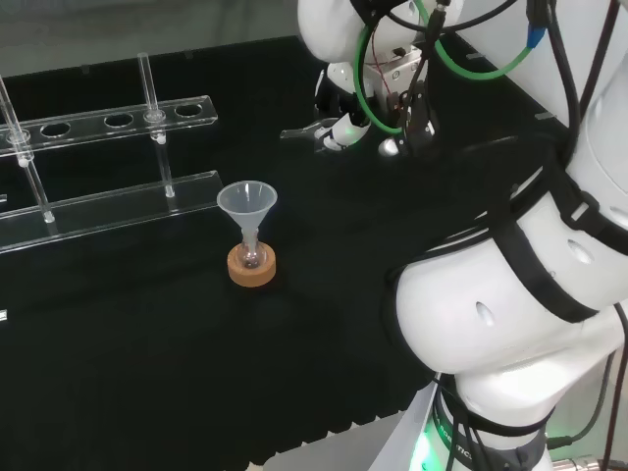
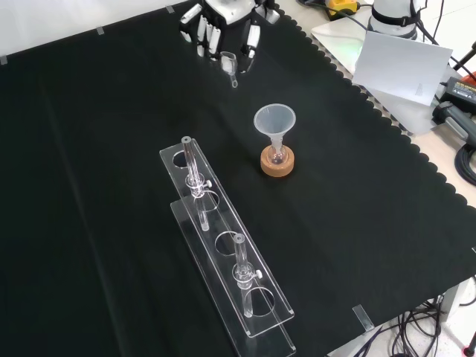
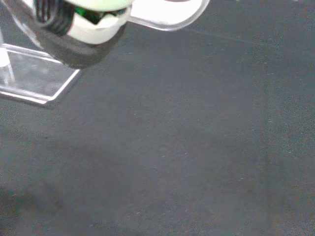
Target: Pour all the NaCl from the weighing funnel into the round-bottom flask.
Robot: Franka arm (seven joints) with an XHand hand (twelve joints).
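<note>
Item: we keep the weighing funnel [image 2: 230, 67] pinched level in the hand [image 2: 223, 26] at the cloth's [image 2: 111, 149] far edge, retaining salt for the flask [image 2: 277, 158].

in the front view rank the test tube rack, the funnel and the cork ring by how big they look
1. test tube rack, by far the largest
2. funnel
3. cork ring, slightly narrower than the funnel's mouth

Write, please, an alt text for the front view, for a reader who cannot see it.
A clear funnel sits in a small round-bottom flask on a cork ring, mid-cloth. At the view's top, the hand holds a clear weighing funnel, its fingers curled round it, away from the flask. A clear tube rack with two tubes stands nearer the camera.
</note>
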